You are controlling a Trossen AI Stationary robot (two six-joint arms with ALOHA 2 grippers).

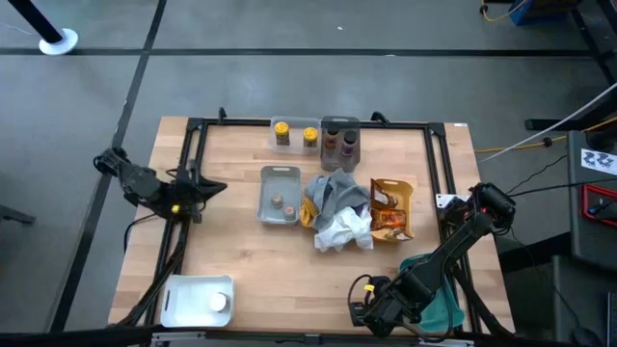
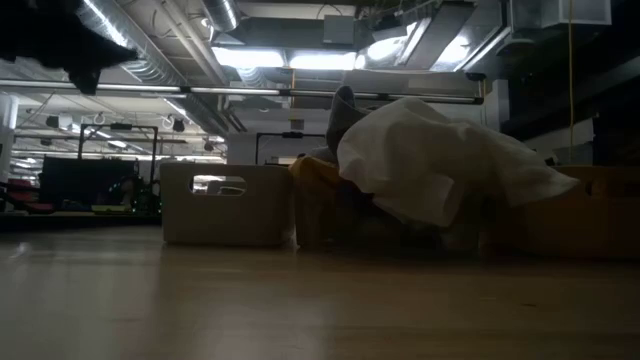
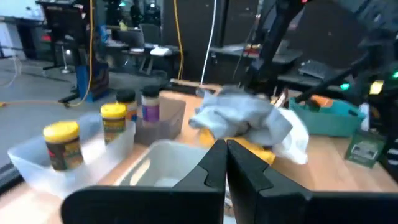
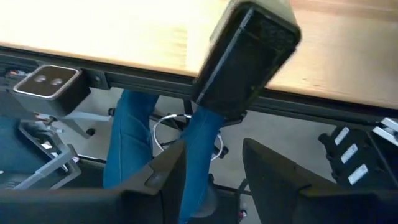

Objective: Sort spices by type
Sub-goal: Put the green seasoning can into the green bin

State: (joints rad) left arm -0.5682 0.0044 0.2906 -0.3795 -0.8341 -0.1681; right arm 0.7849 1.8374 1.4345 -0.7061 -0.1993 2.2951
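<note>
The right gripper [image 4: 211, 165] is hanging past the table's near edge, jaws apart and holding nothing (a person's blue trouser leg is showing below). The left gripper [image 3: 225, 163], closed and empty, is moving near the left edge. The yellow jars [image 1: 294, 135] are sitting sorted in a clear tray [image 1: 271, 123].

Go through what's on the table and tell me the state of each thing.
Yellow jars: upright, in clear tray.
Dark jars: upright, in grey tray.
Cloths: crumpled in a heap.
Packets: lying in yellow tray.
Left end effector: shut, empty.
Right end effector: open, empty.
</note>
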